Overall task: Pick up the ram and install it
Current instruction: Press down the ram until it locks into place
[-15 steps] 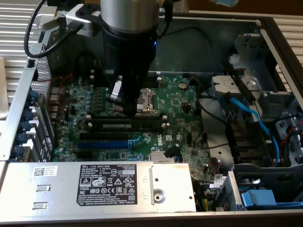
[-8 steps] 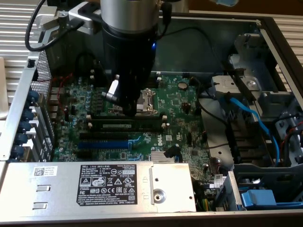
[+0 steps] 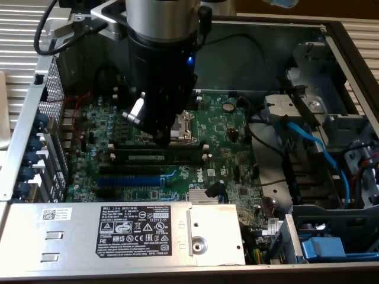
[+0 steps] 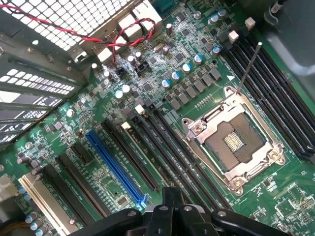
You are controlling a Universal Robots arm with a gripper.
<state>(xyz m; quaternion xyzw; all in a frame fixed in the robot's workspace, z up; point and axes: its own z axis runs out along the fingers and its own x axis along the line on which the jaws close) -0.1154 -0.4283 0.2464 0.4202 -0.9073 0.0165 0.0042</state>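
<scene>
- Over the motherboard (image 3: 228,127) of an open computer case (image 3: 331,35), the gripper (image 3: 167,137) hangs nose-down, its tip close to the board beside the CPU socket (image 3: 188,131).
- The fingers (image 4: 170,204) are clenched together. They pinch nothing; I cannot tell whether they bear down on what is beneath them.
- The ram (image 3: 155,158) appears to stand in one of the long black slots (image 4: 184,164), just on the near side of the CPU socket in the exterior view. It shows there as a thin greenish strip with a small pale label.
- Key relation: the ram lies directly under and just in front of the gripper's tip, touching or very nearly so. The contact itself is hidden by the gripper's body.
- Its long axis runs from the exterior view's left to the exterior view's right, parallel to the blue slot (image 3: 127,180) that lies nearer the camera, with a black slot between them.
- It stands on edge, narrow top edge facing up toward the fingers, and looks level along its length, so I judge it to be in the slot. Whether its end clips have closed I cannot tell.
- In the wrist view the same slots run diagonally away from the fingers, alongside the blue slot (image 4: 115,164) and the socket (image 4: 236,142).
</scene>
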